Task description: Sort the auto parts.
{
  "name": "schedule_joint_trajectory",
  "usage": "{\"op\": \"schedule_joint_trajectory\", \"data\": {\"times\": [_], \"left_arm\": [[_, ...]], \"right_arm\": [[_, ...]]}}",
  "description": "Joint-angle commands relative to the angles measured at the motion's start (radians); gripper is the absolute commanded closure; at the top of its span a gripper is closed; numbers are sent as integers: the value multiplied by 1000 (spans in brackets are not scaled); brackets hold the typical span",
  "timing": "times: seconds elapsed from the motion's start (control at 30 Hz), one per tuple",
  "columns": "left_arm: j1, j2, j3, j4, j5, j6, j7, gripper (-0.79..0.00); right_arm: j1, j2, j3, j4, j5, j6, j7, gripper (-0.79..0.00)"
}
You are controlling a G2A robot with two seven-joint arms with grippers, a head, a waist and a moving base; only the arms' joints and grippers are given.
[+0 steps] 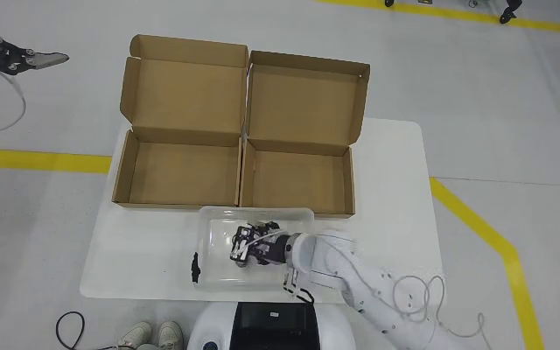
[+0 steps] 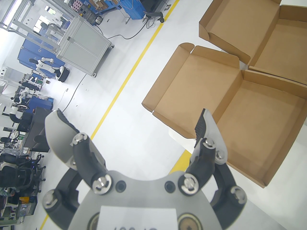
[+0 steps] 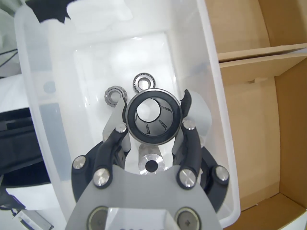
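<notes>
A clear plastic bin [image 1: 210, 262] stands at the table's front middle. My right gripper [image 3: 154, 102] is down inside it, shut on a large steel sleeve bearing [image 3: 153, 134] with a black end ring, held by its sides; from above the right gripper [image 1: 248, 244] is near the bin's middle. Two small roller bearings [image 3: 143, 82] [image 3: 115, 94] lie on the bin floor just past the held part, and a metal cylinder [image 3: 151, 162] sits under it. My left gripper [image 2: 130, 125] hangs open and holds nothing, out over the floor to the left of the table [image 1: 39, 59].
Two open cardboard boxes stand side by side behind the bin, the left box [image 1: 175, 173] and the right box [image 1: 297, 182], their lids folded back. Black tape [image 3: 54, 8] marks the bin's rim. Yellow floor lines run around the white table [image 1: 394, 210].
</notes>
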State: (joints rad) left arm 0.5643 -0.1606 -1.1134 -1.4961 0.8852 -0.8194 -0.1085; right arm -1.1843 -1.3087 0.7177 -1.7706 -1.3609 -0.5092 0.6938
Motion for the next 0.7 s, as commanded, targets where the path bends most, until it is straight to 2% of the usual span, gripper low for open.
{"op": "schedule_joint_trajectory", "data": {"times": [0.0,0.27,0.67], "left_arm": [[0,0,0,0,0,0,0,-785],[0,0,0,0,0,0,0,-785],[0,0,0,0,0,0,0,-785]], "right_arm": [[-16,6,19,0,-3,5,-39,0],[-60,16,86,-11,102,-17,-263,0],[-62,18,138,11,206,-44,-461,0]]}}
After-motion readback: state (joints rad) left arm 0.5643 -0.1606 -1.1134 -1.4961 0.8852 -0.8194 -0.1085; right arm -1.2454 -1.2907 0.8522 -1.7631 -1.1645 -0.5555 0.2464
